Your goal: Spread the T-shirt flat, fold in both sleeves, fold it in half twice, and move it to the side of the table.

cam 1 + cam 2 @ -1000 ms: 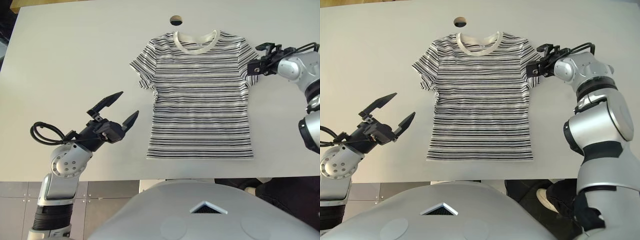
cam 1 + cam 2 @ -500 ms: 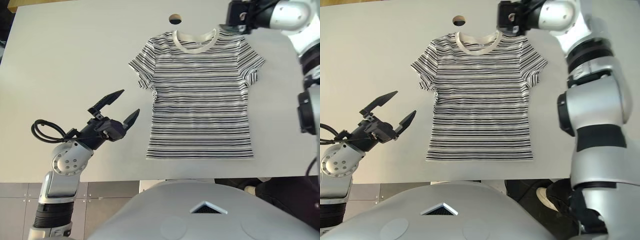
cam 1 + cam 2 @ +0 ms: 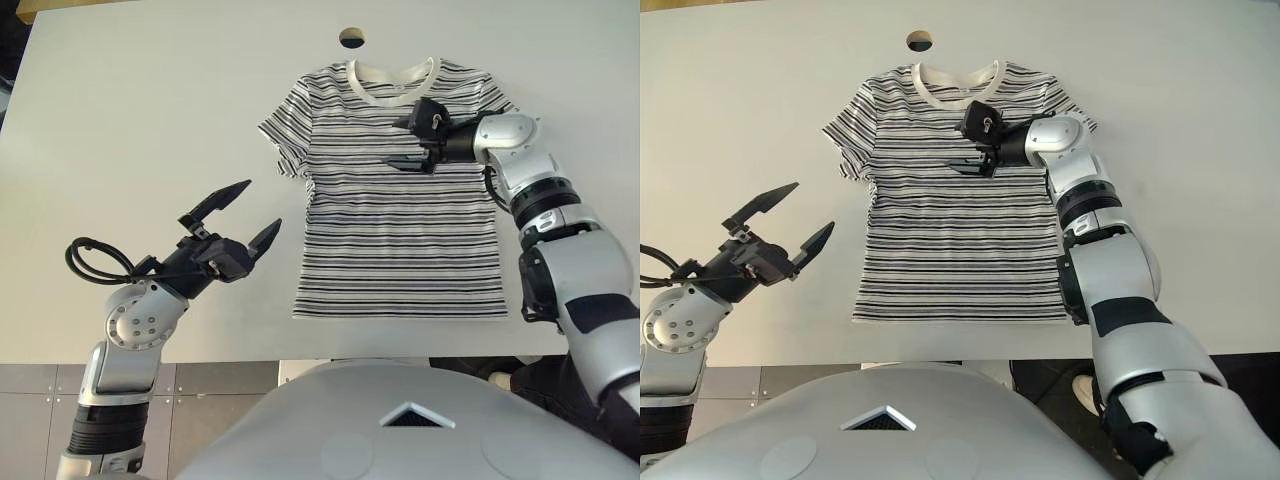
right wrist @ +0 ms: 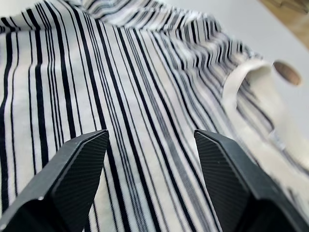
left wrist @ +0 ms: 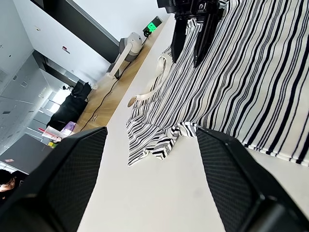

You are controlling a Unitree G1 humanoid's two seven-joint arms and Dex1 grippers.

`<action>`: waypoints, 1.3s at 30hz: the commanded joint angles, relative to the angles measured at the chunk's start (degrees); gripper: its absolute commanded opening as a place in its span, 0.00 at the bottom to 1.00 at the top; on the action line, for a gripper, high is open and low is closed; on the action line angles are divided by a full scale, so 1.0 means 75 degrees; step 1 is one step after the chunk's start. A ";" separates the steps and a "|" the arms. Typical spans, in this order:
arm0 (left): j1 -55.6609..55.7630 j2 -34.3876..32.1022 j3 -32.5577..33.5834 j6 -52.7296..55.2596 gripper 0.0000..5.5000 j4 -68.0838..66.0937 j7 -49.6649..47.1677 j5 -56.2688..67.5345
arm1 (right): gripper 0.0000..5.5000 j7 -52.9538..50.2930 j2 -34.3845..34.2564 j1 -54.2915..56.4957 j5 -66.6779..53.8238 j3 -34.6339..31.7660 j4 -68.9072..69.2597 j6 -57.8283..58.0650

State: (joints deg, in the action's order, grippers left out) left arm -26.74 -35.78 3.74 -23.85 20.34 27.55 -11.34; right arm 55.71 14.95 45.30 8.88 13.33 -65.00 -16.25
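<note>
One white table (image 3: 150, 100) carries everything. Its near edge runs just below the shirt's hem, and a broad stretch of bare top opens on the robot's left, with a narrower strip on the right and a band beyond the collar.

One striped T-shirt (image 3: 400, 240) lies spread, collar toward the far edge and hem parallel to the near edge. Both short sleeves stick out to the sides. The one on the robot's left is a little rumpled at its cuff.

Two grippers are out. The right gripper (image 3: 402, 145) hangs over the upper chest of the shirt, just below the collar, with its two fingers spread apart and striped cloth visible between them; whether the tips touch the fabric cannot be told. The left gripper (image 3: 262, 207) hovers over bare table beside the shirt's left side seam, apart from the cloth, its fingers wide apart and holding nothing.

One small round hole (image 3: 352, 38) sits in the tabletop just beyond the collar.
</note>
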 commanded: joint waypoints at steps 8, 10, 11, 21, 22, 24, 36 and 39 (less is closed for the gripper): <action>-0.0155 -0.0041 0.0075 0.0031 0.62 0.0116 0.0015 -0.0053 | 0.60 0.0574 -0.0277 -0.1494 -0.0228 0.0219 0.0554 0.1654; -0.0120 -0.0052 0.0052 0.0030 0.62 0.0112 0.0030 -0.0059 | 0.60 0.0766 -0.0318 -0.1968 -0.0352 0.0334 0.1078 0.1911; -0.0131 -0.0048 0.0045 0.0033 0.62 0.0122 0.0026 -0.0074 | 0.60 0.0855 -0.0340 -0.2191 -0.0404 0.0413 0.1392 0.2005; -0.0095 -0.0032 -0.0042 0.0003 0.62 0.0081 0.0009 -0.0133 | 0.60 -0.0054 -0.0420 -0.1876 -0.0482 0.0311 0.1202 0.1977; -0.0076 -0.0036 -0.0048 -0.0007 0.62 0.0064 0.0010 -0.0133 | 0.60 -0.0219 -0.0418 -0.1707 -0.0467 0.0276 0.0967 0.1896; -0.0065 -0.0045 -0.0055 -0.0018 0.62 0.0058 0.0015 -0.0142 | 0.60 -0.0609 -0.0422 -0.1333 -0.0442 0.0200 0.0412 0.1765; 0.0022 -0.0045 -0.0064 -0.0059 0.62 -0.0041 -0.0023 -0.0142 | 0.60 -0.0870 -0.0558 -0.0439 -0.0688 -0.0112 -0.0709 0.1553; 0.0208 -0.0111 -0.0005 -0.0144 0.62 -0.0304 -0.0010 -0.0033 | 0.60 -0.0272 -0.0601 -0.0191 -0.1085 -0.0440 -0.0429 0.1983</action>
State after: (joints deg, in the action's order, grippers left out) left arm -26.32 -35.86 3.14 -24.51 19.62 27.47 -11.61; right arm 50.74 10.70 44.41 1.38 10.72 -67.93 -5.53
